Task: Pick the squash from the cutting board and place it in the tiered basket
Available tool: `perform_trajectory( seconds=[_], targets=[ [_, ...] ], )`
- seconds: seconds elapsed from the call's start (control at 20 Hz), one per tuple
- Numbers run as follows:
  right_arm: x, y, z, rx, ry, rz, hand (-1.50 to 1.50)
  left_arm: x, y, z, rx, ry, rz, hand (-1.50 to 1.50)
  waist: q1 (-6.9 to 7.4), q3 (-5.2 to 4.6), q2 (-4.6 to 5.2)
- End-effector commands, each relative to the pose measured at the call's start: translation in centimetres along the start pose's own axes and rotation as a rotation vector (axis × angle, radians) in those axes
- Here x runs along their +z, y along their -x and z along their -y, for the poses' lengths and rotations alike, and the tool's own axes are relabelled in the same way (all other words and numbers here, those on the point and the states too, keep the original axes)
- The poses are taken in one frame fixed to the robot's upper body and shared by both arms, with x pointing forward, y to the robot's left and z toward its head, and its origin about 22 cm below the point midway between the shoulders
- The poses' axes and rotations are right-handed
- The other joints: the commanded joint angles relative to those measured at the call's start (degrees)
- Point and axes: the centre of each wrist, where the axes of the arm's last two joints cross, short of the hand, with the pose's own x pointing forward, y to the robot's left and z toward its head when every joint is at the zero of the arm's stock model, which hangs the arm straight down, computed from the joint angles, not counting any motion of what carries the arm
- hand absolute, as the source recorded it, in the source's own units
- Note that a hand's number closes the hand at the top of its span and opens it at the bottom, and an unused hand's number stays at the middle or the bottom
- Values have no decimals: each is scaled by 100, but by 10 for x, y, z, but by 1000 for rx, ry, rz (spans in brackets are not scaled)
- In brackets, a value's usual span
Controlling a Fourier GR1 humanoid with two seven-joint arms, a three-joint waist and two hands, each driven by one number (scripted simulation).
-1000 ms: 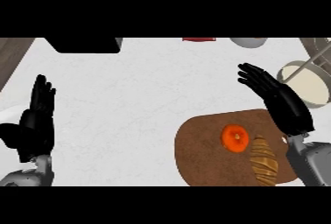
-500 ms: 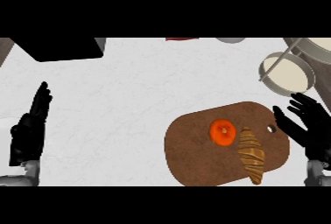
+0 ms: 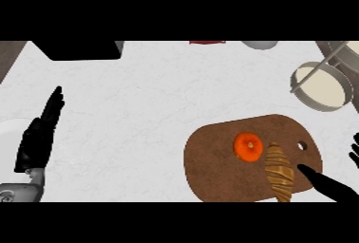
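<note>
I'm judging this the reach step: the right robot hand [image 3: 326,182], fingers spread and empty, is hovering near the worktop's near-right corner beside the cutting board [image 3: 210,166]. The round orange thing I'm taking for the squash [image 3: 247,145] is lying there, and next I'm needing to curl round it.

The left hand [image 3: 41,137] and right hand [image 3: 326,184] are black, and the left forearm [image 3: 17,192] is grey. Touching the right hand is a brown cutting board [image 3: 217,161], which bears an orange squash [image 3: 247,146] with a darker red-orange centre and a tan croissant [image 3: 279,172] banded in darker brown. The counter [image 3: 154,109] is white with faint grey veining; beyond the right hand the tiered basket [image 3: 322,90] has a grey rim and cream inside, and beyond the left hand is a plain black block [image 3: 80,50].
</note>
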Motion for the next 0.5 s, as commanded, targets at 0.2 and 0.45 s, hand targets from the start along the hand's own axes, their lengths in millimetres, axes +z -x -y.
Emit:
perform_trajectory(
  seconds=[0.2, 0.45],
  targets=[
    [24, -68, 22, 367, -222, -119, -150, -13, -9, -6, 6, 51, 27, 0, 236, 7, 24],
    [15, -125, 10, 373, -194, -217, -150, -23, -21, 18, 15, 64, 25, 0, 341, 26, 39]
  ],
)
